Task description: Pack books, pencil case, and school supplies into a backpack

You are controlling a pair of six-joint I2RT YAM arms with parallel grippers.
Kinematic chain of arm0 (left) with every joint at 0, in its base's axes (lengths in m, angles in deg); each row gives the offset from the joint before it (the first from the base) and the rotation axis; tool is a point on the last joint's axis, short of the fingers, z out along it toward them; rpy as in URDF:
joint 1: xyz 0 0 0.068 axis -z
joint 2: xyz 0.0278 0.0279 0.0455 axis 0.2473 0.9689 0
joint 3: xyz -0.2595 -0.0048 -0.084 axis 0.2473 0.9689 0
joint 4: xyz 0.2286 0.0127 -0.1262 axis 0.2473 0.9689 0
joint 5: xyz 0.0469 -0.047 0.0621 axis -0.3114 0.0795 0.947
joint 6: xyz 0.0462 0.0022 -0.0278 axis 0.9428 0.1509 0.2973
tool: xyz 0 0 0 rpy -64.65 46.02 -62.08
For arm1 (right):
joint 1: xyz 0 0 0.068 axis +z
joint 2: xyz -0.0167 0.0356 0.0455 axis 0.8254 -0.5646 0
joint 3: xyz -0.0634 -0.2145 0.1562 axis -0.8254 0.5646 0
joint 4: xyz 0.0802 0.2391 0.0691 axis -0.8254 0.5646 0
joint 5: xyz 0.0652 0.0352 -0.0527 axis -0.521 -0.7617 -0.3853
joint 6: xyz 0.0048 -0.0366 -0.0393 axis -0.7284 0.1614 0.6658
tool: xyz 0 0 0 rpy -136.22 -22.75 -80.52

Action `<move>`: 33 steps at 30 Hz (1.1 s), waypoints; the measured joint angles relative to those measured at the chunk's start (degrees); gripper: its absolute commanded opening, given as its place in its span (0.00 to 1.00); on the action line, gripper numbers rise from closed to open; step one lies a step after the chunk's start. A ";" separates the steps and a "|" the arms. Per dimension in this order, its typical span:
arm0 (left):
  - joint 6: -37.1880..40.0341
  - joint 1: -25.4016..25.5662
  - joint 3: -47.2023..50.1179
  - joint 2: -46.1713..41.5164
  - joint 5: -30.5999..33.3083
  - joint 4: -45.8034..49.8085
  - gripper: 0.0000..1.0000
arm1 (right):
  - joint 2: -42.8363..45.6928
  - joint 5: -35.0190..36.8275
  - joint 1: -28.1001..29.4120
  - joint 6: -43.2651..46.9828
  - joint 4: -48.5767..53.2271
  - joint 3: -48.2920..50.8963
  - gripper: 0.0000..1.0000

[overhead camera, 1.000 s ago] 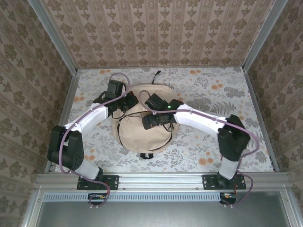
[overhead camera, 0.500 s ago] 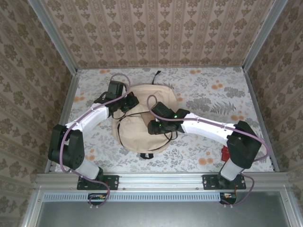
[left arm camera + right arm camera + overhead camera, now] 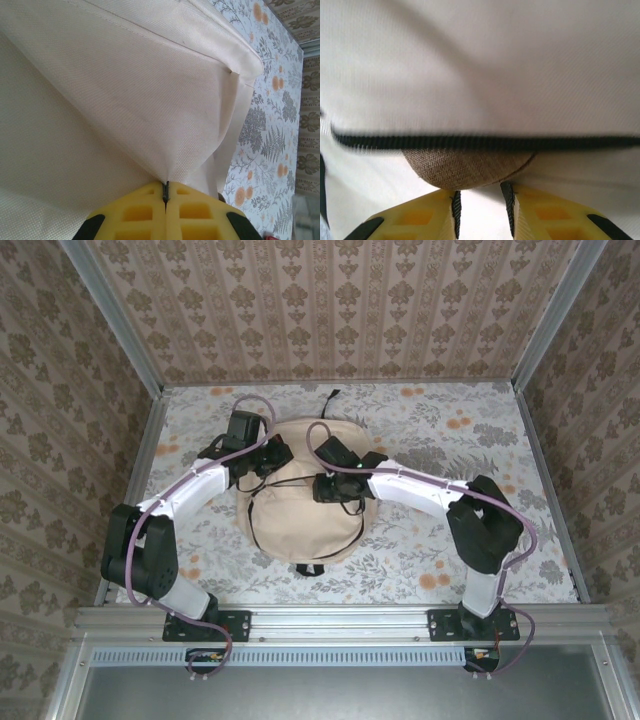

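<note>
Yellow jaws of the left gripper (image 3: 166, 192) are pressed tight together on a pinched fold of the large soft beige fabric backpack (image 3: 125, 100). Those of the right gripper (image 3: 481, 200) stand narrowly apart, tips at a brown woven pencil case sticking out past the backpack's black zipper line (image 3: 480, 141). The backpack lies at the middle of the floral-patterned counter (image 3: 450, 440), small black top loop (image 3: 331, 397) toward the far edge.

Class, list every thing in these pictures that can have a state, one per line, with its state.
backpack: lying flat on the table, fabric tented at one pinch.
left gripper: shut on a fold of backpack fabric.
right gripper: jaws narrowly apart, tips at the brown pencil case.
zipper: open.
</note>
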 measured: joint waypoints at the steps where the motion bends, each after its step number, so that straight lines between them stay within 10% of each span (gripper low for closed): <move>1: 0.00 0.00 0.07 -0.04 0.00 -0.02 0.00 | -0.46 0.46 -0.28 -0.11 -0.04 -0.68 0.29; 13: 0.00 -0.35 0.20 -0.09 -0.02 -0.02 0.00 | 0.94 1.53 -1.11 -6.75 -8.11 3.50 0.00; 33: 0.00 -0.33 0.20 -0.09 -0.37 -0.04 0.00 | 0.85 5.77 1.38 -13.77 -20.48 8.04 0.00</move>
